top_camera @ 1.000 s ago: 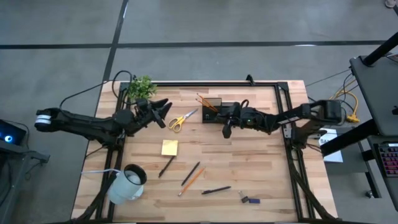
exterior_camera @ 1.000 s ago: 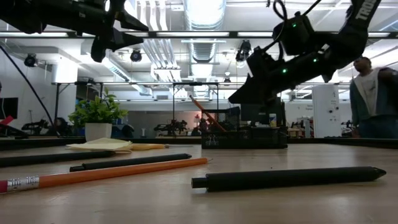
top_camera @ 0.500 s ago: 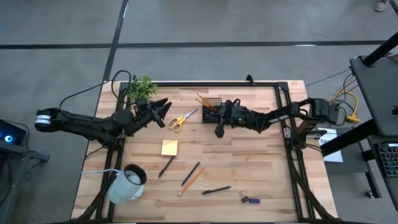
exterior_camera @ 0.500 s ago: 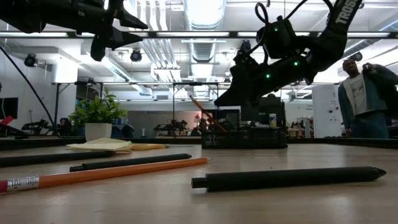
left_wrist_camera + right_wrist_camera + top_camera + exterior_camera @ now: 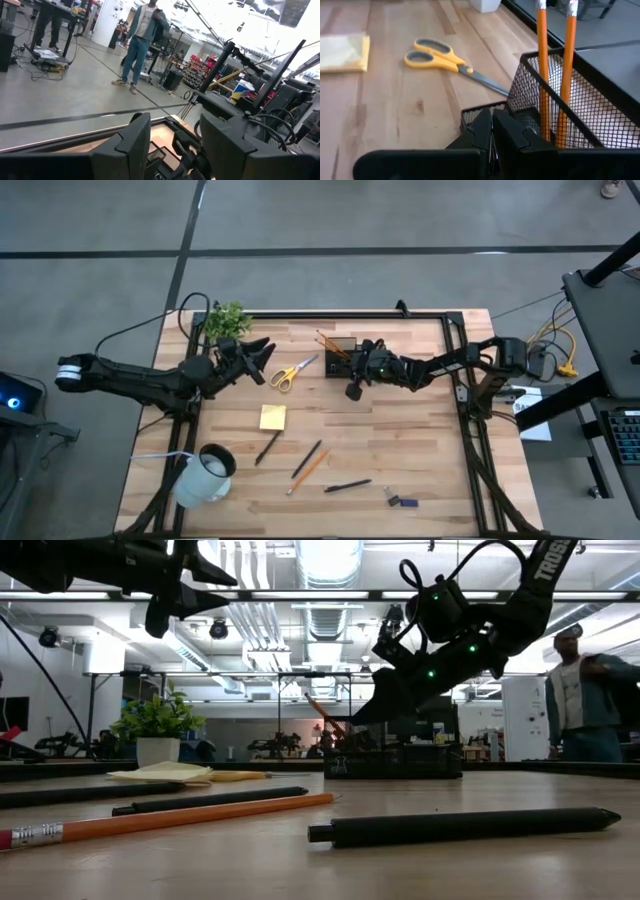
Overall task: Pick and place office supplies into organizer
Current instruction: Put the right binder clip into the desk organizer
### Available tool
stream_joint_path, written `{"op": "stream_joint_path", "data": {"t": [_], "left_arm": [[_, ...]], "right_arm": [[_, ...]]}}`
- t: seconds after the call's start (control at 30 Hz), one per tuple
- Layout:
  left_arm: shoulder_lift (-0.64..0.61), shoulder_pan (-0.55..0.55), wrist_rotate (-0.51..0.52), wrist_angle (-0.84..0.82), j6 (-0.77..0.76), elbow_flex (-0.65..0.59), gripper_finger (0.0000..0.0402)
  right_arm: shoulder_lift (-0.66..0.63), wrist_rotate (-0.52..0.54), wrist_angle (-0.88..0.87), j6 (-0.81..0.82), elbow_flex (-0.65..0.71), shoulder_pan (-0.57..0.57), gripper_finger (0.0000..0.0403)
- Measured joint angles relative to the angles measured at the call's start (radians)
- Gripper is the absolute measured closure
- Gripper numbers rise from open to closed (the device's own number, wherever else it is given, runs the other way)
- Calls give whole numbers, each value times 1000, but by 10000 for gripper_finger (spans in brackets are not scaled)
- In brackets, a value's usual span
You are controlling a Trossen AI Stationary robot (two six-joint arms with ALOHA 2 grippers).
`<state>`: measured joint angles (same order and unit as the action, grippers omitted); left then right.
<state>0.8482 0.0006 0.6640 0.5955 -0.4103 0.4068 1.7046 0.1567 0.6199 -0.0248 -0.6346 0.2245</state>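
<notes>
The black mesh organizer [image 5: 341, 352] stands at the table's far middle with two orange pencils [image 5: 542, 65] upright in it. My right gripper [image 5: 352, 390] is shut and empty, slanting down just over the organizer's near edge [image 5: 485, 111] and overlapping its top in the low view [image 5: 362, 717]. The yellow-handled scissors [image 5: 293, 370] lie flat to the organizer's left. The yellow sticky pad [image 5: 272, 417], pens and pencils [image 5: 306, 461], a dark pen [image 5: 347, 486] and small eraser bits [image 5: 397, 500] lie nearer. My left gripper [image 5: 262, 358] hangs open, high beside the plant, with nothing in it.
A white mug [image 5: 205, 473] lies at the near left and a small green plant [image 5: 228, 320] stands at the far left corner. A black frame rims the table [image 5: 455, 350]. A person [image 5: 580, 700] stands in the room beyond the table.
My right gripper has moved toward the table's left edge and slightly down along the organizer's near side, rolling about its own axis, and has stayed shut. Nothing on the table has moved.
</notes>
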Motion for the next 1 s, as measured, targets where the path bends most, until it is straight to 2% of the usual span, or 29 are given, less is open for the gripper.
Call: {"op": "stream_joint_path", "data": {"t": [1.0], "left_arm": [[0, 0, 0, 3, -1, 0, 244]], "right_arm": [[0, -8, -48, -214, 0, 13, 395]]}}
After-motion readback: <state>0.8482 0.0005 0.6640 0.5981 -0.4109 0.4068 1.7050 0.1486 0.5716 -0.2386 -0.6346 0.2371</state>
